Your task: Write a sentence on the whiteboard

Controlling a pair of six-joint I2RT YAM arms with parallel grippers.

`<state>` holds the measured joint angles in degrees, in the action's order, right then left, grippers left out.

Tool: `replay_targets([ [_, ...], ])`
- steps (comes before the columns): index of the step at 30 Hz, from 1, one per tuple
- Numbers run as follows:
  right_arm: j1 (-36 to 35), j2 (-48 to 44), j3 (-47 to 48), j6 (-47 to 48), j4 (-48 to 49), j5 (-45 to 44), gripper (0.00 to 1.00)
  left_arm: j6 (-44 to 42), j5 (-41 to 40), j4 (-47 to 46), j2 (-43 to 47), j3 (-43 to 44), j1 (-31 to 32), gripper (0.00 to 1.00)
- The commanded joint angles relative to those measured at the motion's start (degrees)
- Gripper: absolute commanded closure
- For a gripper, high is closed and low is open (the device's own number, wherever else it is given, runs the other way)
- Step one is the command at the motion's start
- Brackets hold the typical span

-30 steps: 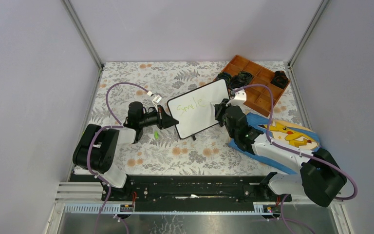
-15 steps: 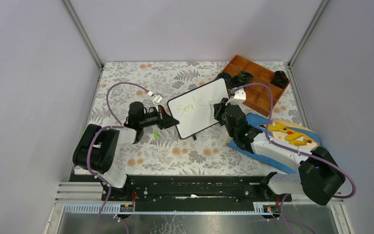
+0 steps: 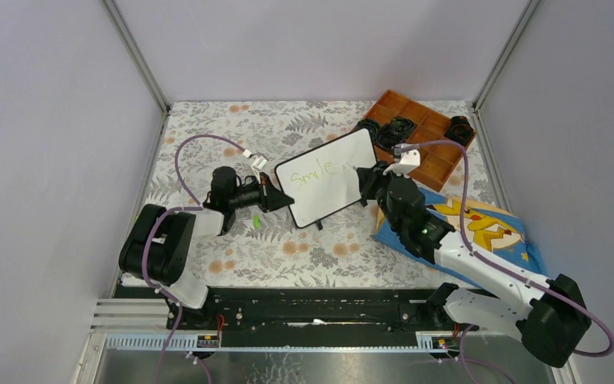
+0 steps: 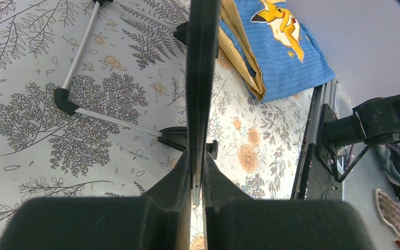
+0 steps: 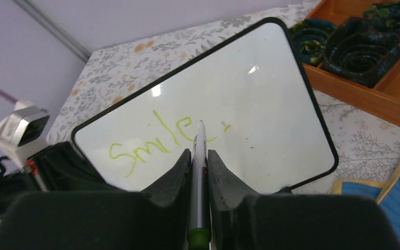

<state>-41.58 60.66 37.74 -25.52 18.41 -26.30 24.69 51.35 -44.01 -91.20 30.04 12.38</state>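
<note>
Top external view: a floral-patterned counter (image 3: 232,128) carries a small white rectangular whiteboard with a thin black frame (image 3: 329,196), propped at a tilt near the middle. The left claw (image 3: 285,199) is clamped on the board's left edge. At the board's right side, the right claw (image 3: 364,177) is clamped on a slim pale marker pen (image 5: 199,156). Its tip is over the board, contact unclear, beside green handwritten text (image 5: 151,143) reading "Smile".

Glossy smooth whiteboard (image 5: 250,88); matt ribbed blue cloth (image 4: 286,57); brown wood-like tray (image 5: 375,99); matt floral-printed table cover (image 3: 208,128).
</note>
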Motion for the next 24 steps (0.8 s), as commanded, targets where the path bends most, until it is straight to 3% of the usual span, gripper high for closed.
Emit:
replay_targets([
  [1,-6.0,-2.4,0.2,5.4,-0.7,-2.4,1.00,-1.7,-3.5,4.9,-0.6,0.2,0.2,1.00],
  [8,-17.8,4.0,-1.2,10.8,3.7,-8.4,1.00,-2.2,-3.8,5.8,-0.4,0.3,0.3,1.00],
  [24,-20.6,16.7,2.6,12.5,12.5,-8.6,1.00,-2.6,-3.9,6.4,-0.5,0.5,0.3,1.00],
])
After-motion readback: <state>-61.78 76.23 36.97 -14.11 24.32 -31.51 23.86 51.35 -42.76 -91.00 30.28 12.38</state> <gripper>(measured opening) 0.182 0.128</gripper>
